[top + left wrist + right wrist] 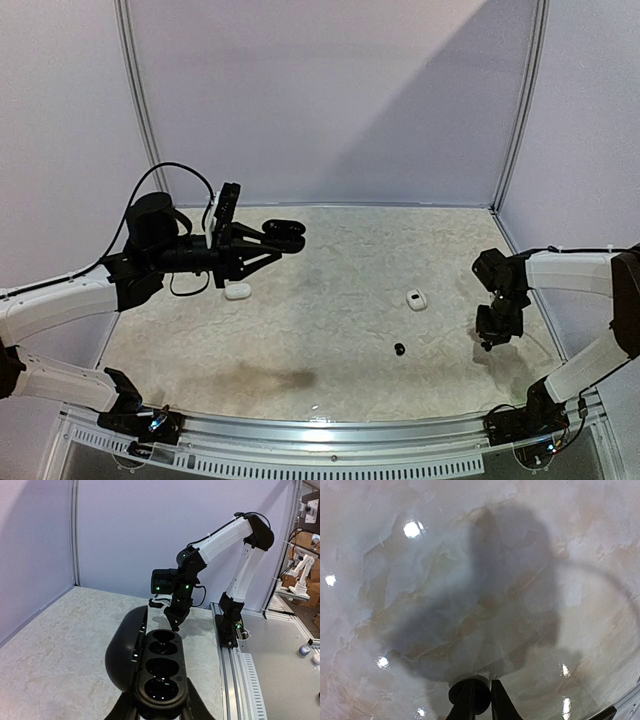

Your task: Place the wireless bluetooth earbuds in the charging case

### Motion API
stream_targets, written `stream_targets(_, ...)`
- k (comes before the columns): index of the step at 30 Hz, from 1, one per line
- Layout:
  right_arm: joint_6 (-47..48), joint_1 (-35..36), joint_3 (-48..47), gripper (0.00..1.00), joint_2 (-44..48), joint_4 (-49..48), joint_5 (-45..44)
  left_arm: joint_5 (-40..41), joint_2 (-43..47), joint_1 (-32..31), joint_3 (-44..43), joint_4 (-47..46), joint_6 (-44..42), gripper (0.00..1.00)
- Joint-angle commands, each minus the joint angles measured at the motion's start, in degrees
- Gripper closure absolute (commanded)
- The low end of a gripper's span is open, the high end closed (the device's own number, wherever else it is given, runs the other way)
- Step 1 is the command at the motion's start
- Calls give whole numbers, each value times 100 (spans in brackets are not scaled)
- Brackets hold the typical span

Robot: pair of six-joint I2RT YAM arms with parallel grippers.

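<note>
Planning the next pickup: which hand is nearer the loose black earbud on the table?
Right. The right hand hangs just right of the black earbud; the left hand holds the black case far to its left and back.

Work surface: pale marbled table [330,250] with loose items resting on it.

A white oval case [237,291] lies left of centre. A smaller white rounded item [416,300] with a dark spot lies right of centre. A black earbud [399,348] lies near it, closer to the front edge, apart. A dark patch [270,378] marks the front-centre area.

Robotics lab: white-panelled booth [320,100], cardboard boxes [312,587], another arm [300,572] beyond.
</note>
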State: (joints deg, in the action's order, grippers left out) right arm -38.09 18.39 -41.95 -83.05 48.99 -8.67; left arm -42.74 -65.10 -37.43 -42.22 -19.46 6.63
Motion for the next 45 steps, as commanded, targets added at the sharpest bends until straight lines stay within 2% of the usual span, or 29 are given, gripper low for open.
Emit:
stream_targets(1, -103, -21, 228, 89, 113, 8, 555, -33, 83, 8, 82, -93, -89, 100)
stream_targets(17, -570, 387, 294, 82, 188, 198, 805, -41, 104, 8, 125, -154, -98, 100)
stream_targets(20, -582, 400, 371, 82, 206, -16, 1170, -41, 103, 8, 126, -163, -94, 100)
stream_targets(34, -592, 505, 403, 92, -29, -254, 1701, -37, 106, 8, 143, -198, -96, 100)
stream_targets(38, -628, 804, 238, 97, -296, -256, 1709, -24, 129, 8, 161, -198, -91, 100)
stream_targets(45, -829, 1370, -353, 100, -555, -96, 1460, -24, 109, 8, 161, -216, -91, 100)
